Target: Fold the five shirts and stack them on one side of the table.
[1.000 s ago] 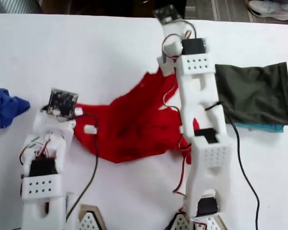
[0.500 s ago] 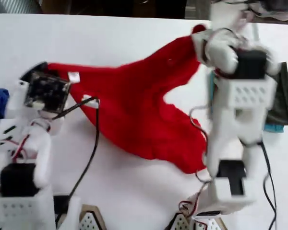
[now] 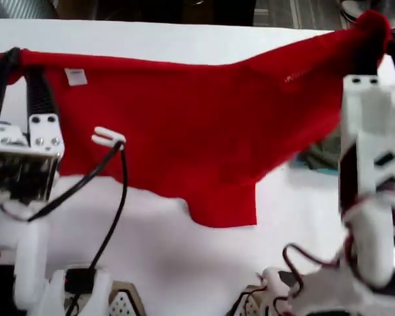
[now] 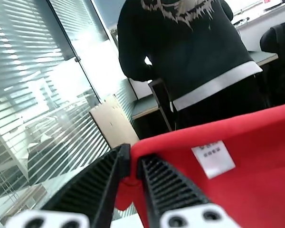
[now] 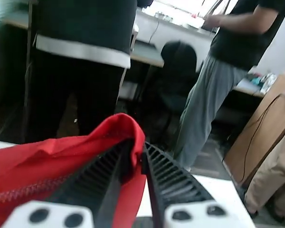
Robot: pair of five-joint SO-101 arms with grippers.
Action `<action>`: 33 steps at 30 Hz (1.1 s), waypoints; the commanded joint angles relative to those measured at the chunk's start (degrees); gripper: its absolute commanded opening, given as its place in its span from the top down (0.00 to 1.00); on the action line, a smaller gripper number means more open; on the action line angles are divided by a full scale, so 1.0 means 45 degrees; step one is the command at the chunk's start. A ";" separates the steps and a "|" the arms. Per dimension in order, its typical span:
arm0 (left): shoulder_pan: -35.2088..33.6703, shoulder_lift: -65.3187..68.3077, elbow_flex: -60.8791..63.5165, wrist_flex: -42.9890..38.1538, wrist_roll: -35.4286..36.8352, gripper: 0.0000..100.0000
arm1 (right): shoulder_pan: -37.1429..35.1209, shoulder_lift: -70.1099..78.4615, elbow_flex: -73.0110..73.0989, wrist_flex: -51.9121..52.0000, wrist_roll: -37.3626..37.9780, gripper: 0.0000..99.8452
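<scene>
The red shirt [image 3: 184,131] is hanging above the table [image 3: 158,263], stretched wide between the two arms. This is spreading it flat and letting the creases fall out before any fold. The left gripper [image 4: 133,164] is pinching one top corner, its jaws closed tight on the cloth beside the white label [image 4: 213,159]. The right gripper [image 5: 137,149] is clamping the opposite corner the same way. With only the upper edge held, the rest is dangling toward the tabletop, probably so it can be laid down smooth. A dark garment [image 3: 319,155] is lying on the table beneath the shirt's right side, mostly hidden, perhaps where the stack is starting.
</scene>
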 commanded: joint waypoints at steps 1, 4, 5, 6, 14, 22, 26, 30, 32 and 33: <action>0.0117 0.0098 -0.1065 0.0742 -0.0039 0.97 | 0.0186 -0.0674 -0.0254 -0.0479 -0.0059 0.98; 0.0117 0.0078 -0.1495 0.1778 -0.0020 0.97 | 0.0186 -0.1045 -0.0254 -0.0596 -0.0020 0.98; 0.0117 0.0078 -0.1592 0.2129 -0.0020 0.97 | 0.0186 -0.1162 -0.0254 -0.0694 -0.0039 0.98; 0.0117 0.0078 -0.1690 0.2442 0.0000 0.97 | 0.0186 -0.1280 -0.0254 -0.0811 -0.0039 0.98; 0.0117 -0.0977 -0.1651 0.3907 0.0000 0.97 | 0.0186 -0.2237 -0.0254 -0.1319 -0.0039 0.98; 0.0098 -0.3712 0.2647 0.3419 0.0000 0.97 | 0.0186 -0.2803 -0.0254 -0.1924 -0.0020 0.98; 0.0039 -0.5079 0.4249 0.2813 0.0000 0.97 | 0.0186 -0.3077 -0.0254 -0.2139 0.0000 0.98; 0.0020 -0.5939 0.4366 0.2833 0.0000 0.97 | 0.0186 -0.3683 -0.0254 -0.2159 0.0020 0.98; 0.0020 -0.6193 0.4054 0.2969 0.0000 0.97 | 0.0186 -0.4015 -0.0254 -0.2139 0.0039 0.98; 0.0020 -0.6291 0.3800 0.3106 0.0000 0.97 | 0.0186 -0.4210 -0.0254 -0.2120 0.0039 0.98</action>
